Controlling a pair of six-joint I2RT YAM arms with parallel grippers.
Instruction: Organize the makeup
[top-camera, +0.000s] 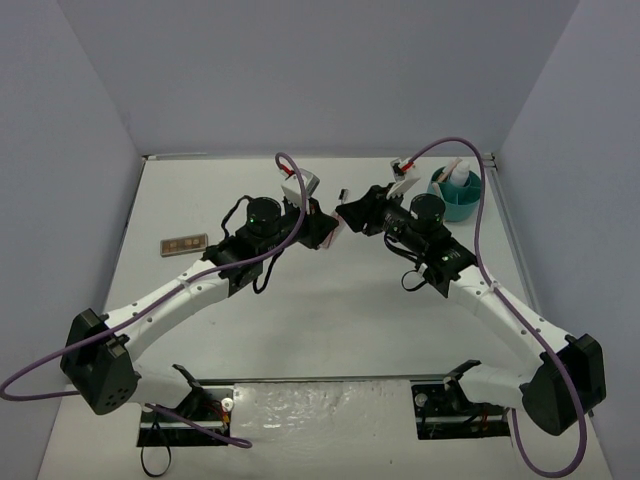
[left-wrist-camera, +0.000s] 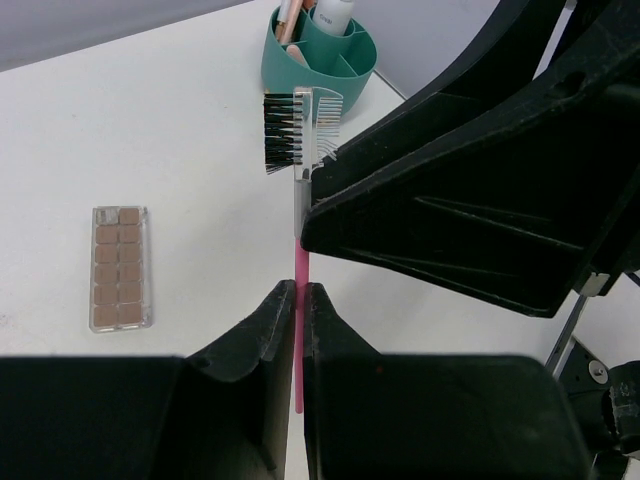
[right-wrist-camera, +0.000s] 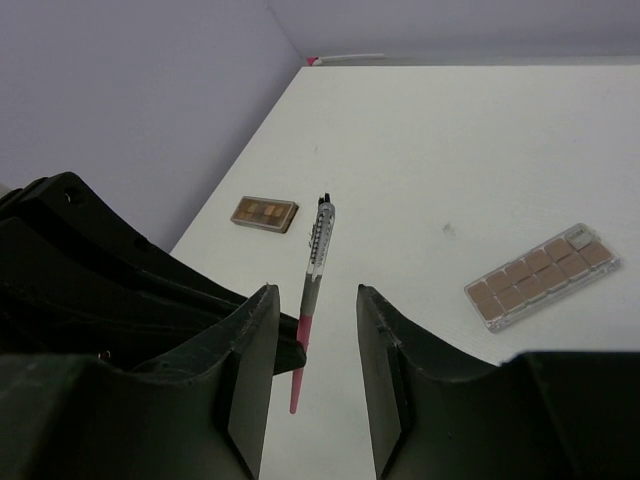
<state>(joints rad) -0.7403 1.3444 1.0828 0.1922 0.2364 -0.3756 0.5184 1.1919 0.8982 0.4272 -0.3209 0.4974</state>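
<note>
Above the middle of the bench, a pink-handled brush is held clear of the surface between the two arms. Its pink end is pinched by the left gripper, whose fingers are pressed together on it. From that grip the long axis runs straight upward, so that the bristle-and-comb head is pointed up, with the teal tub beyond it at the far right corner.

The right gripper is set around the same brush further along the handle. Its fingers are spread to either side, and a gap is seen on both sides, so no contact is made yet. In the right wrist view the handle lies midway between them, slightly nearer the left-hand finger.

A handover is judged to be in hand, since the tub is nearer the right arm. The coming move is judged to turn on the handle being kept centred while the fingers meet it.

A white bottle and some sticks are already stood in the tub. Two palettes are left lying on the bench.
</note>
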